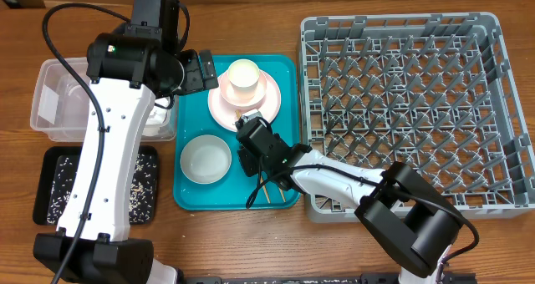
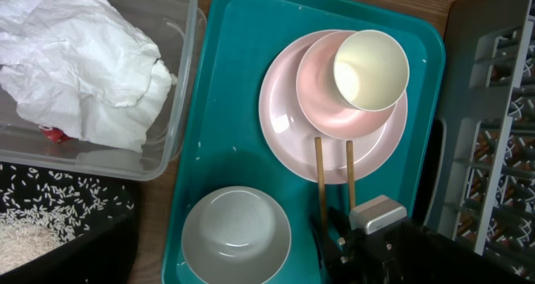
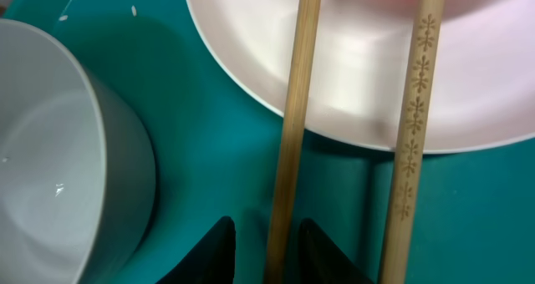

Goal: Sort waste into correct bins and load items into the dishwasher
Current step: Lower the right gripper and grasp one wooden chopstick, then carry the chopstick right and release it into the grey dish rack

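Wooden, one chopstick (image 3: 292, 150) runs between the narrowed jaws of the right gripper (image 3: 274, 252); whether they pinch it I cannot tell. Just beside the gripper lies the other chopstick (image 3: 411, 150); farther out, both rest on the pink plate (image 3: 351, 75).

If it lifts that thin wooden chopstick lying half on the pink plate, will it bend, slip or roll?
Probably stiff: the chopstick looks straight, solid wood. Likely light, being so thin. It may roll or pivot, since it lies across the plate rim.
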Motion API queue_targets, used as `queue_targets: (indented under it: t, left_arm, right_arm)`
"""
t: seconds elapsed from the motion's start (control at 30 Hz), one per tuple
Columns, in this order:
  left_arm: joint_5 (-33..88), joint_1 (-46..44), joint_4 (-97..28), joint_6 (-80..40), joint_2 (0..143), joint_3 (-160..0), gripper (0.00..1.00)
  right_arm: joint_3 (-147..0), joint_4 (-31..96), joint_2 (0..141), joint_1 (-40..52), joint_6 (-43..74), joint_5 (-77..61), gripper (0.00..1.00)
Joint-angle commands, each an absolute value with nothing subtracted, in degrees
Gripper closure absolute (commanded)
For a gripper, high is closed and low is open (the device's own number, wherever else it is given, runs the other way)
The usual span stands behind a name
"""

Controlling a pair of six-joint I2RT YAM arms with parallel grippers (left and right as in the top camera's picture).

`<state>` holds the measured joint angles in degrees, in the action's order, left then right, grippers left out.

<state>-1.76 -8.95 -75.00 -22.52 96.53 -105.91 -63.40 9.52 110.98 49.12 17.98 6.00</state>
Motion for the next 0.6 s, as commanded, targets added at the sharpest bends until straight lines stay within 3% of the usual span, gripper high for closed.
queue_targets:
  t: [0.0,0.57]
  left_arm:
    - [-1.7,-9.0,-74.8,-22.3,96.3,-106.5,0.0]
    - [-1.7,-9.0,-74.8,-22.3,96.3,-106.5,0.0]
  right_arm:
    - [-63.2,9.2,111.8,49.1,18.0,6.6,0.73]
    - [-63.5,8.4,113.1,49.1,18.0,3.4,0.79]
